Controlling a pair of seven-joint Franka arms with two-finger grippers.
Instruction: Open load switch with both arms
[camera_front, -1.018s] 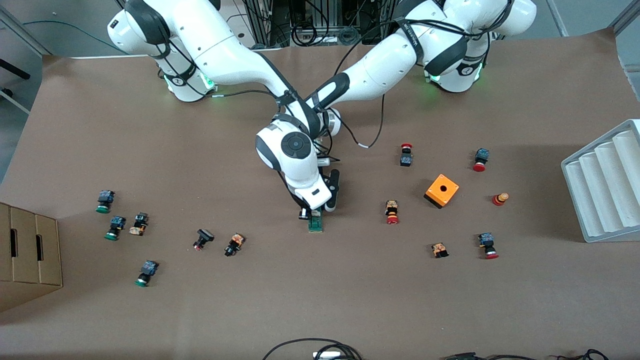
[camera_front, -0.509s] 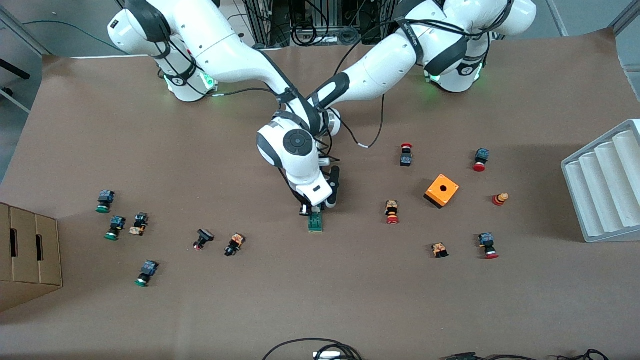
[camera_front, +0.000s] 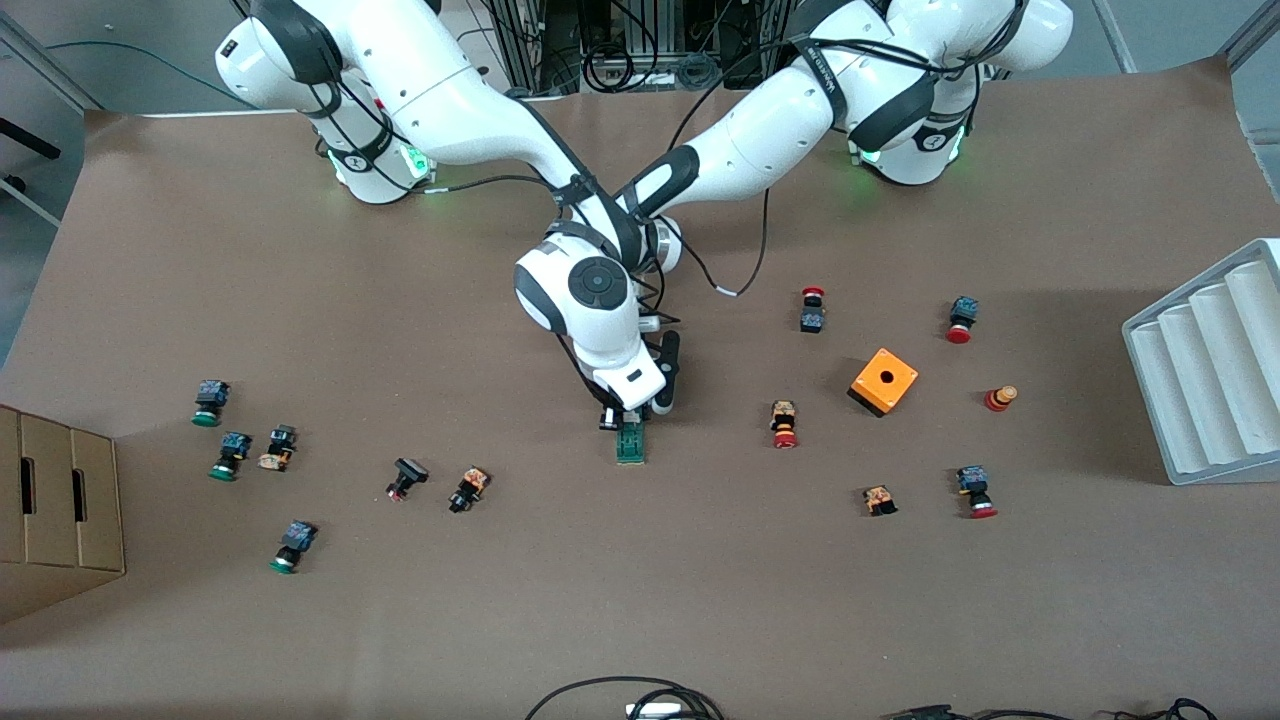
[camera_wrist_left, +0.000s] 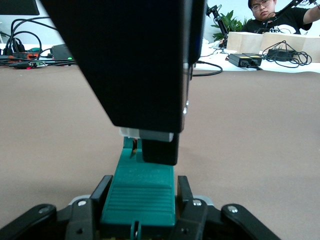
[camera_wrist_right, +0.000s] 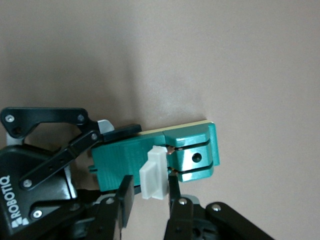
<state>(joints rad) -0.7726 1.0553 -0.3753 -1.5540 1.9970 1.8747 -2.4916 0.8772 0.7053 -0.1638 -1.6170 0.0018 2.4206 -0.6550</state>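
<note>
The load switch (camera_front: 630, 446), a narrow green block, lies on the brown table at mid-table. Both arms reach over the end of it that is farther from the front camera. My left gripper (camera_wrist_left: 142, 189) is shut on the green body (camera_wrist_left: 139, 195), one finger (camera_wrist_left: 102, 189) on each side of it. My right gripper (camera_wrist_right: 148, 194) comes down from above. It is still part open around the white sliding piece (camera_wrist_right: 154, 173), which sticks out from the side of the load switch (camera_wrist_right: 192, 155). In the front view the right arm's hand (camera_front: 625, 380) hides most of both grippers.
Small red- and green-capped push buttons (camera_front: 784, 424) lie scattered toward both ends of the table. An orange box with a hole (camera_front: 884, 381) sits toward the left arm's end, with a white ribbed tray (camera_front: 1215, 365) past it. A cardboard box (camera_front: 60, 510) stands at the right arm's end.
The right arm's hand has drawn back slightly toward the robots' bases, so a little more of the green switch shows. The left arm has stayed still.
</note>
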